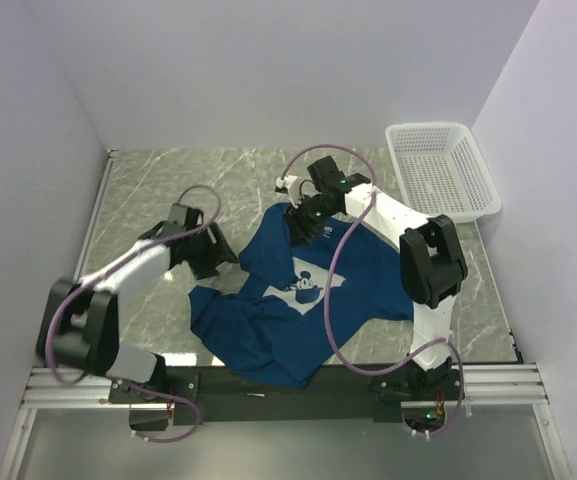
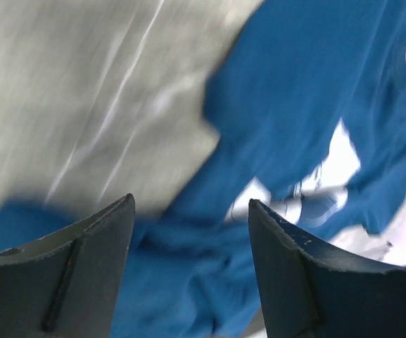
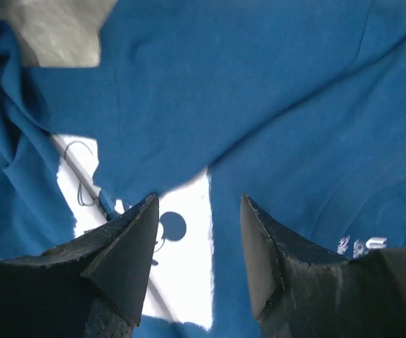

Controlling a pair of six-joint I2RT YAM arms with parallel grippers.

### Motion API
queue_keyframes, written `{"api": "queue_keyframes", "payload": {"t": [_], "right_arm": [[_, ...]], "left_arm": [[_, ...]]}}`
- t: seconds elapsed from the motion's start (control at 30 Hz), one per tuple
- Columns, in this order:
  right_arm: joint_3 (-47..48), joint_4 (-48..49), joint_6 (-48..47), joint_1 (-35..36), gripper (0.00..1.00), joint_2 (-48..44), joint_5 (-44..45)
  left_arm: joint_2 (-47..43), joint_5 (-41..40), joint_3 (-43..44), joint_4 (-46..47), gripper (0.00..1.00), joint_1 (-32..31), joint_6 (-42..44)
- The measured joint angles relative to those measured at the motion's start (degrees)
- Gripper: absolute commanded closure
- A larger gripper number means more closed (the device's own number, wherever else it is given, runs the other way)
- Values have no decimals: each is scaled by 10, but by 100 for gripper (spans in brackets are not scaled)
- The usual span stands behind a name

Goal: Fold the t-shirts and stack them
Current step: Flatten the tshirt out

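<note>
One dark blue t-shirt (image 1: 268,330) lies crumpled in the middle of the table, its pale mouse print (image 1: 308,283) partly covered by a folded flap. My left gripper (image 1: 218,257) hovers at the shirt's left edge. In the left wrist view, which is blurred, the left gripper (image 2: 190,208) is open over blue cloth (image 2: 301,105), with nothing between its fingers. My right gripper (image 1: 303,228) hangs over the shirt's far edge. In the right wrist view the right gripper (image 3: 199,201) is open above the print (image 3: 188,267) and the shirt (image 3: 259,84), gripping nothing.
A white mesh basket (image 1: 468,195) stands at the back right corner. Grey marble table (image 1: 148,190) shows to the left of and behind the shirt. White walls close in three sides. The arms' mounting rail (image 1: 268,385) runs along the near edge.
</note>
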Motion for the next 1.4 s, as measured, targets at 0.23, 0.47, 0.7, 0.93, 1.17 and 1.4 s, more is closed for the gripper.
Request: {"api": "queue_keyframes", "payload": {"t": [0.23, 0.47, 0.7, 0.93, 1.17, 1.4], "right_arm": [[-86, 5, 49, -35, 43, -55, -19], [-160, 12, 69, -108, 41, -199, -63], [-241, 51, 83, -157, 36, -367, -111], [-324, 90, 90, -237, 32, -456, -129], [-348, 52, 14, -221, 32, -437, -130], [-312, 59, 30, -182, 33, -332, 0]], "left_arm": [[183, -28, 105, 33, 50, -47, 21], [261, -62, 190, 11, 99, -57, 48], [379, -188, 524, -78, 100, -59, 113], [516, -311, 974, -56, 1, -51, 128], [322, -308, 623, -4, 1, -16, 118], [78, -233, 243, -17, 0, 27, 81]]}}
